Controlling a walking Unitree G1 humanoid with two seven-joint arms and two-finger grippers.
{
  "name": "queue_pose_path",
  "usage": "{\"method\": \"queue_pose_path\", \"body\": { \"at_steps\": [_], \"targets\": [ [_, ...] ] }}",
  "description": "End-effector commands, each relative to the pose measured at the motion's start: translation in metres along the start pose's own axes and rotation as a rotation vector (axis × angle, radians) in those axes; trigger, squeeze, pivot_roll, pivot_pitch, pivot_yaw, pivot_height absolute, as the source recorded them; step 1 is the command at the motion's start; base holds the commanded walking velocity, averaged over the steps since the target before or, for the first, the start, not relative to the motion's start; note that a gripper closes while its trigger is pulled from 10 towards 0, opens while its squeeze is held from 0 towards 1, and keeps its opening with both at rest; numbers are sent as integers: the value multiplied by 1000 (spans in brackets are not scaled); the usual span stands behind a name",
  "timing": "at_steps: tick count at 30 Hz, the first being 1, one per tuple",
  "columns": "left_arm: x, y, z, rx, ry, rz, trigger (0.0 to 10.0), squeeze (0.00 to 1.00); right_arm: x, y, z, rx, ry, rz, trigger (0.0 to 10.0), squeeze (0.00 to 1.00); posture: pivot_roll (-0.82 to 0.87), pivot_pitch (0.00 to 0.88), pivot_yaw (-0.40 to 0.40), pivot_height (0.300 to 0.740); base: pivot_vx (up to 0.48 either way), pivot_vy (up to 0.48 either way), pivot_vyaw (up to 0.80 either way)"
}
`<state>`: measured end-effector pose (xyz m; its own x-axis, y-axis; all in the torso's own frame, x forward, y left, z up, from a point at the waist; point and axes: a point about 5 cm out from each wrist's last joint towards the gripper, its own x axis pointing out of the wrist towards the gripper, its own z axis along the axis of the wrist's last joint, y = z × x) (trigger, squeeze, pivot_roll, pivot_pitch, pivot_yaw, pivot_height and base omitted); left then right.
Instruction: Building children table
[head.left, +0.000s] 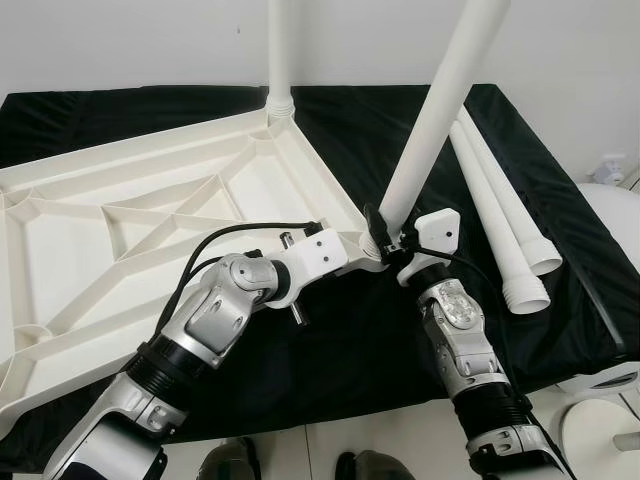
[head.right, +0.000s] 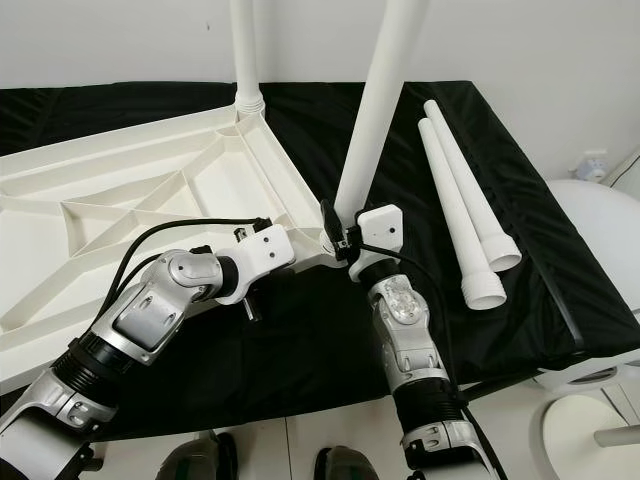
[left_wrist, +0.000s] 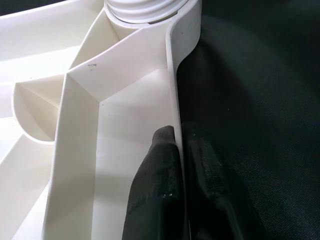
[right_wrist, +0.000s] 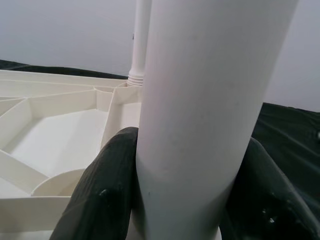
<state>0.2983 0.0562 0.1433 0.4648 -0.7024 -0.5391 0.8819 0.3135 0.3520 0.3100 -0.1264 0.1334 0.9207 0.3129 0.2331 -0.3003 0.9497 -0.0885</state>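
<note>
upside-down on black cloth (head.left: 330, 350): ribbed white plastic top (head.left: 130, 215), smooth round leg (head.left: 280, 55) screwed in at far corner. right gripper (head.left: 385, 243) clamped round second leg (head.left: 435, 110) at near corner. left gripper (left_wrist: 175, 187) pinching top's thin rim, seen close from wrist. two spare legs (head.left: 505, 230) along cloth's right edge.

Looks like a plain indoor room: bare white wall (head.left: 150, 40) at twelve o'clock, black-draped work surface (head.left: 560, 210) ahead, pale tiled floor (head.left: 400, 440) at six o'clock.
</note>
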Motion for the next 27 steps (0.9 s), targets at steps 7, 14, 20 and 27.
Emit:
{"method": "queue_pose_path", "body": {
  "at_steps": [7,14,20,27],
  "targets": [
    [0,-3,-13,-2,66,0,10000,0,-26,-1,-37,41,174,-180,10000,0,-18,113,-9,740,0,0,0],
    [-1,-2,-13,-1,67,0,10000,0,-28,2,-36,102,160,-252,10000,0,-17,116,-9,740,0,0,0],
    [-1,-3,-12,-4,67,0,10000,0,-25,5,-29,77,141,-344,10000,0,-15,123,-14,740,0,0,0],
    [-2,-2,-12,-7,66,4,10000,0,-24,6,-26,46,151,-423,10000,0,-9,126,-18,740,0,0,0]
  ]
}}
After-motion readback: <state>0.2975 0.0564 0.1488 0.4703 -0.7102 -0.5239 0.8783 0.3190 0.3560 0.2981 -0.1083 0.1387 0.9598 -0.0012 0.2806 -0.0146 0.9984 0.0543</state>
